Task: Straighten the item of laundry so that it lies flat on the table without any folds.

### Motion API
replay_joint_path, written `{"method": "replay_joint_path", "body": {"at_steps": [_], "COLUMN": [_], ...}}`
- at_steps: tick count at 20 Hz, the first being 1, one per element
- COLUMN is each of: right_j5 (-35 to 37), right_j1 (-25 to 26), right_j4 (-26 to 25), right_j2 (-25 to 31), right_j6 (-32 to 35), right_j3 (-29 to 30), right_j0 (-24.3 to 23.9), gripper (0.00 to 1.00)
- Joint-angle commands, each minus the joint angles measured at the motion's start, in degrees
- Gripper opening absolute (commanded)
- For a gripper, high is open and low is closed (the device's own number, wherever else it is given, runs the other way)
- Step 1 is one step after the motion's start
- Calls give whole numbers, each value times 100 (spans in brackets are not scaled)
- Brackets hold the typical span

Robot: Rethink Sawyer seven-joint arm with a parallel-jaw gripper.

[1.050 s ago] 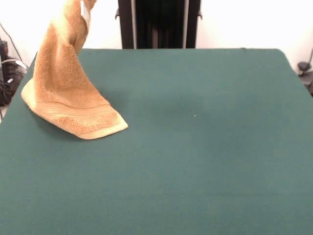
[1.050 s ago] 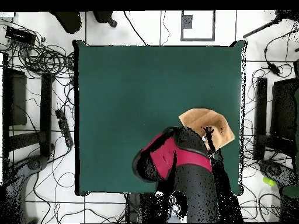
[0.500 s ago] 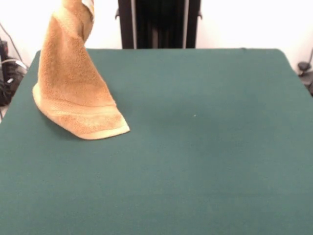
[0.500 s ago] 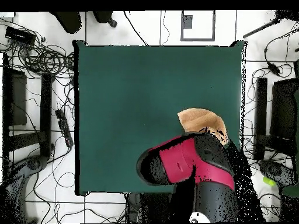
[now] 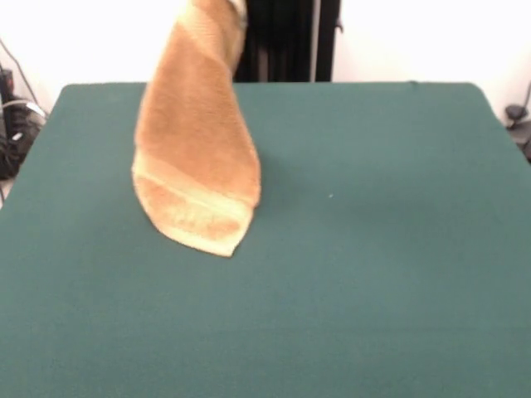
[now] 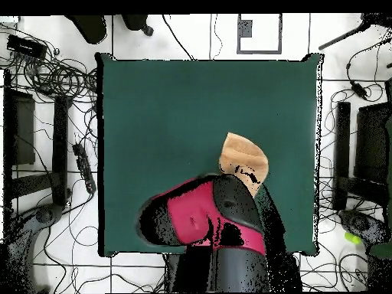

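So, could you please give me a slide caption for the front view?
Orange-tan towel hanging from above, its lower corner at the green table.

The orange-tan towel (image 5: 197, 157) hangs bunched and folded from its top, lower corner near the green table (image 5: 373, 274).

one camera sat low across the table (image 5: 373, 274), close in, cropping its near edge at the frame's bottom; the other looked straight down from high up, taking in the whole tabletop and surrounding floor; both shared the green top and the hanging towel (image 5: 199, 157)
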Motion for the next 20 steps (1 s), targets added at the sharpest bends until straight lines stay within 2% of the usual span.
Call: {"method": "replay_joint_path", "body": {"at_steps": [1,3,7,10,15,17,18,20], "right_j5": [540,285,-713,-1298,-2389,-3024,-3306,-3352], "right_j1": [146,64,-120,-21,-89,10,106,260], "right_j4": [845,1153,1932,2388,3355,3581,3482,3168], "right_j2": [293,337,576,812,1793,2335,2505,2651], "right_j6": [453,179,-597,-866,-1483,-1409,-1319,-1431], "right_j3": [-56,37,548,763,1547,1909,1988,1914], "right_j0": [276,80,-711,-1279,-2555,-3076,-3234,-3406], "gripper": [0,0,0,0,0,0,0,0]}}
